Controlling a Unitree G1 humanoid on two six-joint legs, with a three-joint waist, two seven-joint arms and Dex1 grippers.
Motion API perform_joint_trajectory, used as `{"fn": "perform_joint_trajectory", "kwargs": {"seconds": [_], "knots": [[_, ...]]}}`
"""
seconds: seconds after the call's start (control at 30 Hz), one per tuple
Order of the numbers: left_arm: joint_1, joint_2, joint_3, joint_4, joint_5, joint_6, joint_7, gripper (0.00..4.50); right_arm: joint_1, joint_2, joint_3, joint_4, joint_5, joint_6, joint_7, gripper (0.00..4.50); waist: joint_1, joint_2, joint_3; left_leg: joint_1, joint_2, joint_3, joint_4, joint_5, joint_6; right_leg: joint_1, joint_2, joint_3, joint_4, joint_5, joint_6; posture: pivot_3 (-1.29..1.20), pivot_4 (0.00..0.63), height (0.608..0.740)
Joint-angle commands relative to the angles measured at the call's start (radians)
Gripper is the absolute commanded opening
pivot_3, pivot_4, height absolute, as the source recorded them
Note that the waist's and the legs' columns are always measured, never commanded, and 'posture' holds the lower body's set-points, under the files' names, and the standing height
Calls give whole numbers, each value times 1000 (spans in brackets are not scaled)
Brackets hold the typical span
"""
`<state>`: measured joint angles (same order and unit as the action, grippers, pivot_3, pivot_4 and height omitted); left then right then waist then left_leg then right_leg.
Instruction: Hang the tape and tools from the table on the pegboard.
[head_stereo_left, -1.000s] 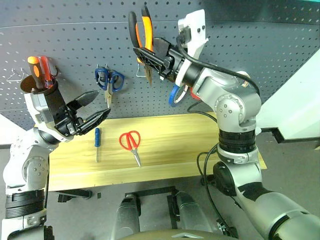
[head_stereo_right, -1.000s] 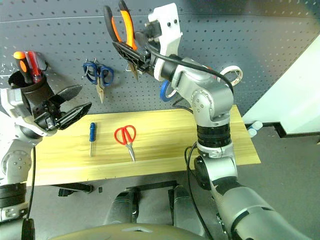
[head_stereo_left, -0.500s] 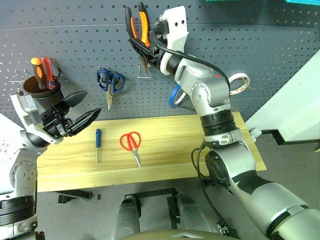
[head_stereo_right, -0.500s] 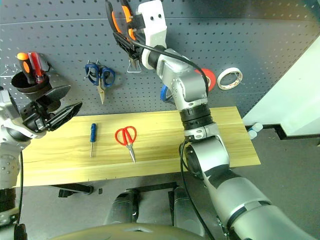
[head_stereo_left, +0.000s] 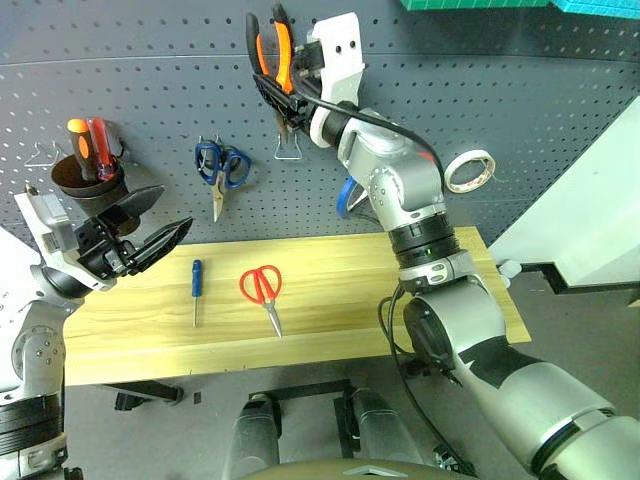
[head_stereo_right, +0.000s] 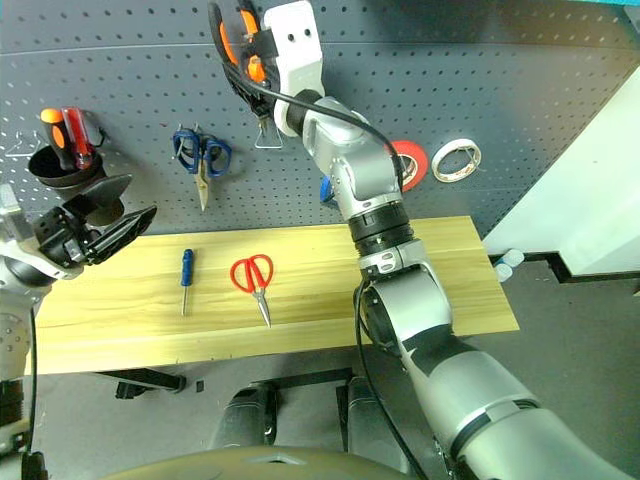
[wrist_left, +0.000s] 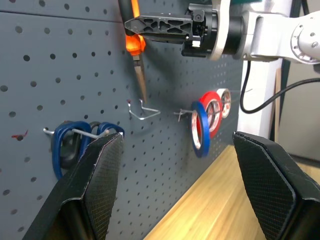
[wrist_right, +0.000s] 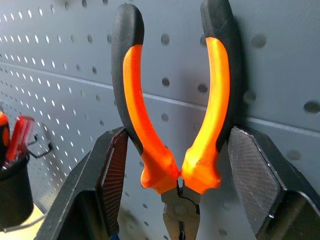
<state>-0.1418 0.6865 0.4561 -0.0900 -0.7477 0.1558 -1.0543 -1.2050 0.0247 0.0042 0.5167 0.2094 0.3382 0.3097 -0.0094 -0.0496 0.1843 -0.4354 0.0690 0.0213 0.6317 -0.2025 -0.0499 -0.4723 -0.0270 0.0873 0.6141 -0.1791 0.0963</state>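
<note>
Right wrist view has the right gripper (wrist_right: 175, 165) pinching the orange-and-black pliers (wrist_right: 172, 100) at their handles, handles up and nose down, flat against the pegboard (head_stereo_left: 520, 110). Seen from the head, that arm is stretched high and forward, with the pliers' nose hanging just above an empty wire hook (head_stereo_left: 288, 150); whether the nose touches the hook I cannot tell. Blue-handled scissors (head_stereo_left: 221, 166) hang to the robot's left of the hook, and a blue tape roll (wrist_left: 199, 129), the red tape roll (head_stereo_right: 409, 165) and a white tape roll (head_stereo_left: 469, 171) hang to its right. The left gripper (head_stereo_left: 155, 232) is held well above the table's left end, fingers spread wide with nothing between them, just under a black cup (head_stereo_left: 88, 181) holding orange and red screwdrivers (head_stereo_left: 88, 145). On the wood-grain table (head_stereo_left: 340, 310) lie the blue-handled screwdriver (head_stereo_left: 195, 288) and the red-handled scissors (head_stereo_left: 264, 291), near each other, well back from the front edge; the right half of the tabletop is bare.
</note>
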Motion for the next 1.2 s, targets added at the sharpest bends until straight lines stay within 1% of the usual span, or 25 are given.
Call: {"fn": "perform_joint_trajectory", "kwargs": {"seconds": [0.03, 0.2, 0.43, 0.5, 0.53, 0.6, 0.63, 0.77, 0.87, 1.03, 1.13, 1.2], "knots": [[-10, 13, 25, -9, 11, -27, -4, 3700, -3, 12, 10, -7, -36, -52, -33, 2724, 0, 0, 0, 1, 0, 0, 0, 0, 0, 0, 0, 0, 0, 0, 0, 213, 78, 740], [-13, 17, 24, -2, 25, -32, -5, 3700, 48, 19, 44, -48, -72, -38, -51, 2724, 0, 0, 0, 9, 0, 0, -1, 0, 0, 8, 0, 0, -2, 0, -1, 212, 82, 740], [-19, 21, 23, 17, 39, -38, -15, 3700, 106, 32, 45, -106, -75, 23, -87, 2724, 0, 0, 0, 9, 0, 0, -1, 0, 0, 9, 0, 0, -2, 0, -1, 208, 90, 740], [-27, 14, 24, 23, 39, -41, -11, 3700, 109, 31, 41, -122, -69, 37, -87, 3461, 0, 0, 0, 9, 0, 0, -1, 0, 0, 9, 0, 0, -2, 0, -1, 205, 88, 740], [-31, 10, 24, 25, 39, -42, -8, 3700, 109, 29, 38, -132, -63, 44, -84, 3707, -1, 0, 0, 9, 0, 0, -1, 0, 0, 9, 0, 0, -2, 0, -1, 203, 88, 740], [-32, 6, 20, 27, 43, -45, -7, 3700, 106, 25, 30, -154, -55, 60, -81, 4390, 0, 0, 0, 9, 0, 0, -1, 0, 0, 9, 0, 0, -2, 0, -1, 202, 88, 740], [-31, 5, 19, 28, 44, -47, -7, 3700, 106, 22, 26, -165, -52, 69, -80, 4467, 0, 0, 0, 9, 0, 0, -1, 0, 0, 9, 0, 0, -2, 0, -1, 201, 87, 740], [-30, 1, 15, 30, 45, -52, -5, 3700, 105, 11, 13, -218, -31, 103, -68, 4467, 0, 0, 0, 10, 0, 0, -1, 0, 0, 9, 0, 0, -2, 0, -1, 196, 85, 740], [-27, -4, 18, 28, 40, -51, 1, 3700, 114, -3, 5, -308, 10, 154, -34, 4467, 0, 0, 0, 10, 0, 0, -1, 0, 0, 9, 0, 0, -2, 0, -1, 195, 84, 740], [15, -8, 12, 20, 48, -43, -2, 3700, 161, -62, -25, -525, 146, 313, 59, 4467, 1, 0, 0, 9, 0, 0, -1, 0, 0, 9, 0, 0, -2, -1, -1, 199, 89, 740], [48, -22, 15, 9, 49, -50, 2, 3700, 194, -114, -49, -644, 233, 423, 92, 4467, 1, 0, 0, 10, 0, 0, -1, 0, 0, 10, -1, 0, -3, -1, -1, 198, 89, 740], [65, -36, 23, -8, 42, -44, 22, 3700, 215, -154, -76, -713, 317, 512, 127, 4467, 2, 0, 0, 10, 1, 0, -1, 0, 0, 10, -1, 0, -3, -1, -1, 199, 89, 740]]}}
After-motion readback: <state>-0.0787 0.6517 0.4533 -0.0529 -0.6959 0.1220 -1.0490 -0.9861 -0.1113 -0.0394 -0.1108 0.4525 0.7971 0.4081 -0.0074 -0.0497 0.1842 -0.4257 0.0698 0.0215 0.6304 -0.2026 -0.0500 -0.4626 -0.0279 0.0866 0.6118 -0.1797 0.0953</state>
